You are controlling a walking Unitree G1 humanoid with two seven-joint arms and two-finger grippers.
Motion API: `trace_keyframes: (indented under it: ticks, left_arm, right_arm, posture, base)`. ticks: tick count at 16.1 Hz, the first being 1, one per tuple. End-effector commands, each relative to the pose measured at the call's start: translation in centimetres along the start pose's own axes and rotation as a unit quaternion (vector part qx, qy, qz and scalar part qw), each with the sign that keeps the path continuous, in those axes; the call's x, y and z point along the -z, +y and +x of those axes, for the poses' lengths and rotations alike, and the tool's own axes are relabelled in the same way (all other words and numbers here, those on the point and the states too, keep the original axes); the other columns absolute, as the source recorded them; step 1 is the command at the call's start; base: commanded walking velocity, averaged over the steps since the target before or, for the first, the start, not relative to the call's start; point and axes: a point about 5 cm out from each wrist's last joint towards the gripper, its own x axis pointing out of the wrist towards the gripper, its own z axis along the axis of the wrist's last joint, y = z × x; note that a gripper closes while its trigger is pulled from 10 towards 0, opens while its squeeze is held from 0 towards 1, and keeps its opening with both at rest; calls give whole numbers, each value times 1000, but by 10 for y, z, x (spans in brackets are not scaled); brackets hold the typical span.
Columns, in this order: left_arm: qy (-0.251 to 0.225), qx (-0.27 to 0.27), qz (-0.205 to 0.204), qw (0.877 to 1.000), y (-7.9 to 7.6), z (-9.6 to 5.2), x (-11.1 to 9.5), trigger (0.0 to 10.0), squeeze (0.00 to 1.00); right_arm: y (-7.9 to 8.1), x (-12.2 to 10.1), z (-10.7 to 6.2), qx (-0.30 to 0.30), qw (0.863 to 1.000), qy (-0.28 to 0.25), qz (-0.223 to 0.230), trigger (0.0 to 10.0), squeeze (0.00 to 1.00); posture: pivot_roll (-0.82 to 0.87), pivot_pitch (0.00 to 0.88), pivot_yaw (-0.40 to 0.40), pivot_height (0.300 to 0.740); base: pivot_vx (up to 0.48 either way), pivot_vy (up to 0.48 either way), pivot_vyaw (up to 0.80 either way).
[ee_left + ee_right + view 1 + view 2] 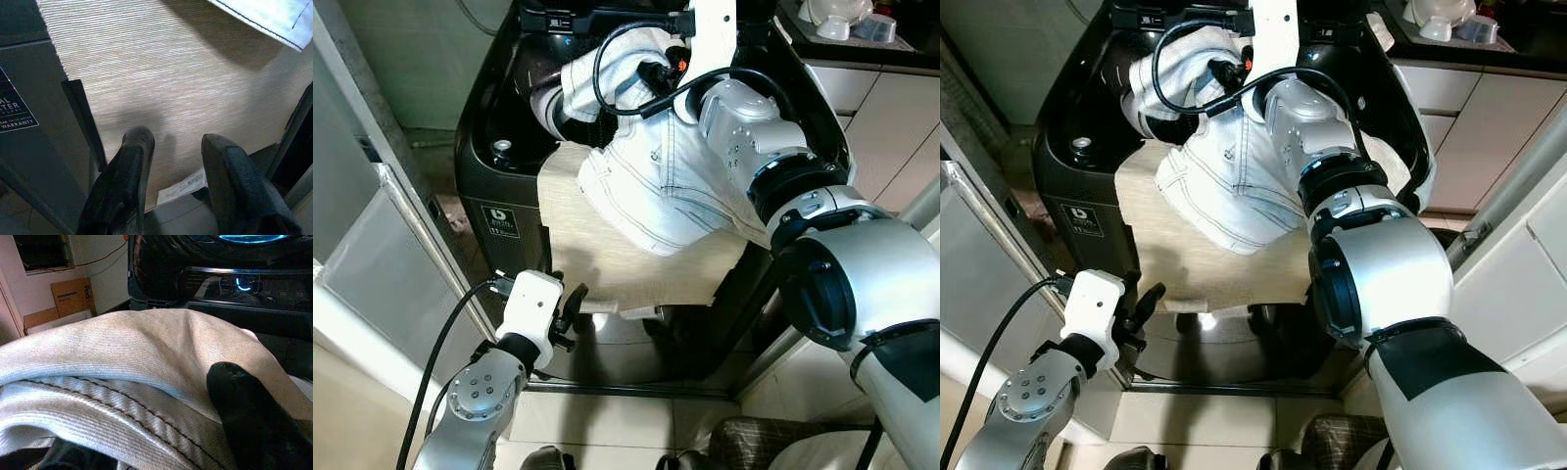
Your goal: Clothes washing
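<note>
Right gripper point(244, 431) grips jeans point(656, 186) over washing machine point(499, 196)

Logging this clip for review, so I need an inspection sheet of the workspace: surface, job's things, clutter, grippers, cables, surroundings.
Surface: top-loading washing machine, lid open.
Job's things: pale jeans and a beige cloth draped over the washer's front rim, hanging down outside.
Clutter: white dishes on the counter at the right.
Grippers: right gripper pressed on the clothes at the washer's opening, one finger showing; left gripper open, low beside the hanging cloth, touching nothing.
Cables: black cable looped over the right arm; another along the left arm.
Surroundings: cabinets at right, tiled floor.
</note>
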Motion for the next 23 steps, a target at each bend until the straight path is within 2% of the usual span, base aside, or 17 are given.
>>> trace_keyframes:
  ticks: [1, 2, 3, 5, 6, 8, 10, 12, 13, 14, 15, 17, 18, 20, 21, 22, 23]
  left_arm:
    - [1, 1, 0, 1000, 0, -1, 0, 10000, 0]
    - [3, 2, 0, 1000, 0, -1, 0, 10000, 0]
    - [12, 15, -4, 1000, -2, 0, 2, 10000, 0]
    - [13, 15, -3, 1000, -1, 0, 2, 10000, 0]
    - [13, 15, -3, 1000, -1, 0, 2, 10000, 0]
    - [14, 15, -3, 1000, -1, 0, 2, 10000, 0]
    - [12, 19, -2, 1000, -2, 1, 2, 10000, 0]
    - [8, 17, -6, 1000, -2, 1, 1, 10000, 0]
    - [10, 17, -10, 1000, -2, -1, 2, 10000, 0]
    - [15, 22, -10, 1000, -2, -3, 4, 10000, 0]
    - [19, 29, -8, 999, -2, -5, 6, 10000, 0]
    - [19, 31, -4, 999, -1, -6, 7, 10000, 0]
    - [14, 26, -3, 1000, 1, -6, 5, 10000, 0]
    - [-9, 15, -8, 1000, 3, -7, -1, 10000, 0]
    - [-16, 10, -8, 1000, 3, -8, -3, 10000, 0]
    - [-25, -5, -3, 1000, 5, -8, -8, 10000, 0]
    - [-29, -14, -6, 999, 6, -5, -11, 10000, 0]
  right_arm:
    - [-1, -1, 0, -3, 1000, 5, -1, 10000, 1000]
    - [-1, 10, -1, -1, 1000, 31, -2, 10000, 1000]
    - [-16, -49, -9, -84, 992, 17, -92, 10000, 0]
    - [-18, -56, -17, -172, 973, 51, -143, 10000, 0]
    - [-19, -59, -19, -190, 968, 44, -160, 10000, 0]
    - [-25, -77, -22, -171, 977, 0, -126, 10000, 0]
    - [-28, -80, -25, -177, 978, -16, -111, 10000, 0]
    - [-29, -83, -35, -264, 962, -40, -54, 10000, 0]
    - [-28, -77, -43, -328, 944, -36, -33, 10000, 0]
    - [-27, -60, -49, -362, 931, -1, -49, 10000, 0]
    - [-25, -38, -52, -372, 925, 41, -73, 10000, 0]
    - [-22, -15, -54, -372, 922, 70, -84, 10000, 0]
    - [-19, -9, -55, -370, 924, 57, -76, 10000, 0]
    - [-12, -23, -56, -336, 940, -37, -34, 10000, 0]
    - [-10, -31, -59, -287, 954, -89, -13, 10000, 0]
    - [-7, -33, -71, -206, 969, -136, 19, 10000, 0]
    - [-4, -28, -85, -149, 975, -160, 46, 10000, 0]
  posture:
    - [48, 60, -23, 740]
    - [49, 61, -24, 740]
    - [46, 57, -26, 740]
    - [48, 56, -28, 740]
    - [48, 55, -27, 740]
    - [42, 53, -23, 740]
    - [45, 52, -27, 740]
    - [49, 49, -34, 740]
    - [47, 49, -31, 740]
    - [44, 44, -27, 740]
    - [45, 42, -25, 740]
    - [51, 38, -27, 740]
    - [56, 39, -27, 740]
    - [57, 39, -28, 740]
    - [59, 39, -36, 740]
    - [53, 42, -34, 740]
    - [48, 44, -26, 740]
  base:
    - [0, 0, 0]
    - [0, 0, 0]
    - [0, 0, 0]
    - [0, 0, 0]
    - [0, 0, 0]
    - [0, 0, 0]
    - [0, 0, 0]
    - [0, 0, 0]
    - [0, 0, 0]
    - [0, 0, 0]
    - [0, 0, 0]
    - [0, 0, 0]
    - [0, 0, 0]
    - [0, 0, 0]
    - [0, 0, 0]
    - [0, 0, 0]
    - [0, 0, 0]
